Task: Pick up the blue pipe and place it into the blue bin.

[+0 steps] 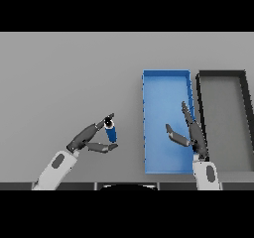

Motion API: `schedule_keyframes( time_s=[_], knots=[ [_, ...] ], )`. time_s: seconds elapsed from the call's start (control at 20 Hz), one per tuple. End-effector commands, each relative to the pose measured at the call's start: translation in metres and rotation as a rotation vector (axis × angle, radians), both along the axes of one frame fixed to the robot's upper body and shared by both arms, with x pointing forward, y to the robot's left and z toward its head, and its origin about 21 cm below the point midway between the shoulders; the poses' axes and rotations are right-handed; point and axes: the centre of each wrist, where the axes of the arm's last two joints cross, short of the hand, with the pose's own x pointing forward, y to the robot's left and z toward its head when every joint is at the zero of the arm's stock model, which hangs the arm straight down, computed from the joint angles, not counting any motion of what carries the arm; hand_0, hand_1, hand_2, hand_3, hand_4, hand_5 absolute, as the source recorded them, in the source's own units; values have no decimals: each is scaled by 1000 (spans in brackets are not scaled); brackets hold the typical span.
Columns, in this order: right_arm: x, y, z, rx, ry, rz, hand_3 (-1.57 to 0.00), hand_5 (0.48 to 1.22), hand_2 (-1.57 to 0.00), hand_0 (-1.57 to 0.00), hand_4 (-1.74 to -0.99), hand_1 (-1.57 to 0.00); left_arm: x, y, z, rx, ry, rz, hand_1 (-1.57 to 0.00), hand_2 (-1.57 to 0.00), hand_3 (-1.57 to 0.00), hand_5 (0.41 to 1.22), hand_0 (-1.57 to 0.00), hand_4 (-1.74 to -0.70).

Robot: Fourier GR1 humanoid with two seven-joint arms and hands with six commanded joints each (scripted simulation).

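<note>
No readable text, label, brand, number or sign found anywhere in head view. No marking seen on blue pipe [111, 131], blue bin [165, 78], dark bin [221, 74] or table [64, 78]. Surfaces plain throughout.

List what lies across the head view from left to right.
Left hand → blue pipe, between the open fingers of that hand → blue bin → right hand, open above the bin's right side → dark bin, all on the grey table.
</note>
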Motion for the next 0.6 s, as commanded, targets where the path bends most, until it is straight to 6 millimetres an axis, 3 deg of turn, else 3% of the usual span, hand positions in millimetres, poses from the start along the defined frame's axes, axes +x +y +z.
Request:
schedule_keyframes(
  time_s=[0.0, 0.2, 0.4, 0.45, 0.5, 0.55],
  knots=[
    [-1, 2, -4, -12, 6, 3, 1, 657, 1, 1, -1318, 1, 2, -3, -4, -3, 2, -3, 1, 1, 1, 499, 1, -1212],
    [-5, 1, 1, -2, -6, -2, 1, 665, 1, 1, -1323, 1, 10, -21, -12, 17, -23, -13, 1, 1, 1, 491, 1, -1160],
    [-3, -1, 1, -2, 0, -1, 1, 664, 1, 1, -1322, 1, 16, -37, -15, -74, 27, -28, 1, -79, -69, 566, 1, -1240],
    [-5, -1, 0, -1, 3, 0, 1, 664, 1, 1, -1320, 1, 16, -37, -18, -83, 35, -24, -89, -208, -197, 607, -3, -1275],
    [-5, 3, 0, 4, 3, 7, 1, 663, 1, 1, -1319, 1, 15, -42, -19, -105, 56, -28, -246, -390, -472, 730, -93, -1306],
    [-3, 1, 2, 1, -1, 5, 1, 666, 1, 1, -1322, 1, 15, -42, -22, -129, 76, -19, -501, -626, -692, 828, -340, -1389]
  ],
)
